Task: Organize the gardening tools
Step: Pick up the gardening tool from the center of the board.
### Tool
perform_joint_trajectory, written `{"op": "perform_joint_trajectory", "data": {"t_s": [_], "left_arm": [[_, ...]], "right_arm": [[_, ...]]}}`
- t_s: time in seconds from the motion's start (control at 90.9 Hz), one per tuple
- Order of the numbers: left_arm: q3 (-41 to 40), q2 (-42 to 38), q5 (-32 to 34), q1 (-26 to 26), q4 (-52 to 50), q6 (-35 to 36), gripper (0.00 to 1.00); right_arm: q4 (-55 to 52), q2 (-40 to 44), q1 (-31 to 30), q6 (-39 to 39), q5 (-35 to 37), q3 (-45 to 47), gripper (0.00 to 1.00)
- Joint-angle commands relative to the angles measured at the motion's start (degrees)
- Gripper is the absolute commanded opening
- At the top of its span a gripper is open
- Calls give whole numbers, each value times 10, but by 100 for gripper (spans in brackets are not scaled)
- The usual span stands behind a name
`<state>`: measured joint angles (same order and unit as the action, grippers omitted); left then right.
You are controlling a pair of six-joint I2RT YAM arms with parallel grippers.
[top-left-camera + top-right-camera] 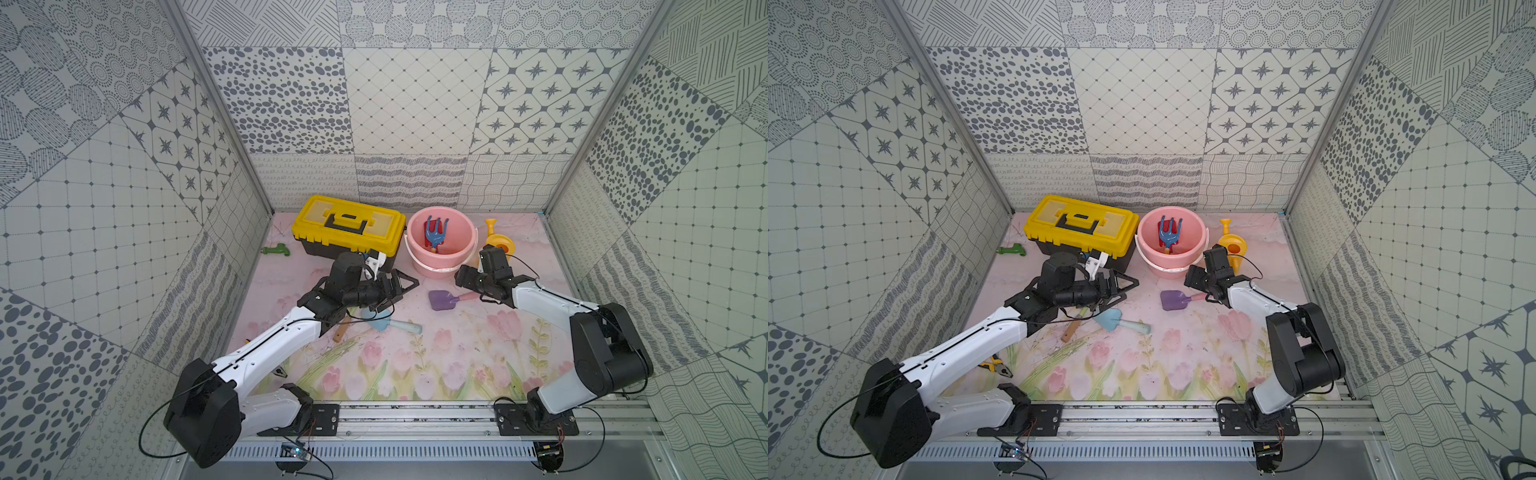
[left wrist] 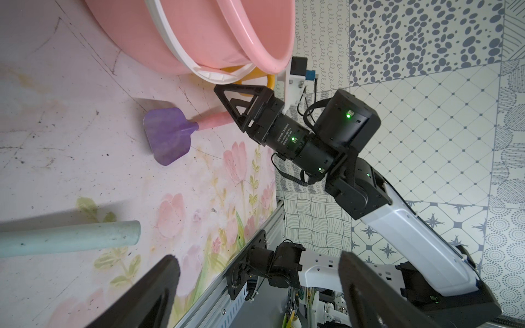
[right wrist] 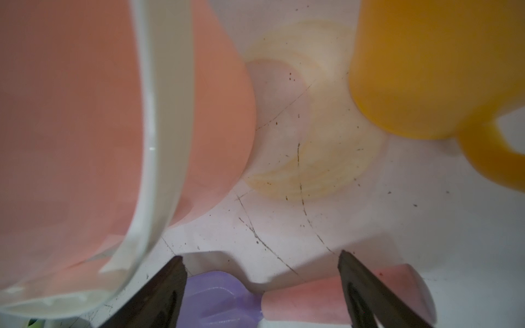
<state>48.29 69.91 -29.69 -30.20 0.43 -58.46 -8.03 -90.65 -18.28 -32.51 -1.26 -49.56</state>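
Observation:
A purple scoop [image 1: 441, 300] [image 2: 167, 136] with a pink handle [image 3: 301, 301] lies on the mat in front of the pink bucket [image 1: 409, 237]. My right gripper [image 1: 463, 276] [image 3: 260, 257] is low over it and open, one finger on either side of the scoop's neck, touching nothing. A light-blue trowel [image 1: 380, 322] [image 2: 71, 238] lies left of the scoop. My left gripper [image 1: 405, 284] [image 2: 258, 257] hovers open and empty just behind the trowel. A blue fork [image 1: 435, 232] and red spade [image 1: 429, 226] stand in the bucket. The yellow watering can [image 1: 500, 241] [image 3: 426, 71] stands right of the bucket, a green rake [image 1: 276, 250] at far left.
The yellow-lidded black toolbox [image 1: 349, 224] stands shut left of the bucket, close behind my left wrist. A wooden handle [image 1: 341, 331] sticks out from under the left arm. Yellow-and-black pliers [image 1: 994, 365] lie near the front left. Patterned walls enclose three sides.

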Motion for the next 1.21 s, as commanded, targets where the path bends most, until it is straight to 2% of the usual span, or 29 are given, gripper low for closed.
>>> {"op": "perform_joint_trajectory", "data": {"t_s": [0.0, 0.231, 0.484, 0.814, 1.035, 1.2], "left_arm": [[-2, -10, 7, -2, 14, 7, 93], [-2, -11, 10, -2, 11, 9, 93], [-1, -10, 13, -2, 10, 11, 93], [-1, -10, 15, -2, 10, 12, 93], [-1, -10, 14, -2, 11, 12, 93], [-1, -9, 16, -2, 8, 13, 93]], "right_arm": [[32, -20, 2, 9, -12, -20, 87], [21, -23, -1, -12, -31, 0, 85], [14, 67, -34, -35, -38, 91, 85], [-45, 164, -106, -37, -15, 153, 84], [-89, 149, -127, -23, 43, 165, 79], [-91, 142, -139, -22, 46, 168, 61]]}}
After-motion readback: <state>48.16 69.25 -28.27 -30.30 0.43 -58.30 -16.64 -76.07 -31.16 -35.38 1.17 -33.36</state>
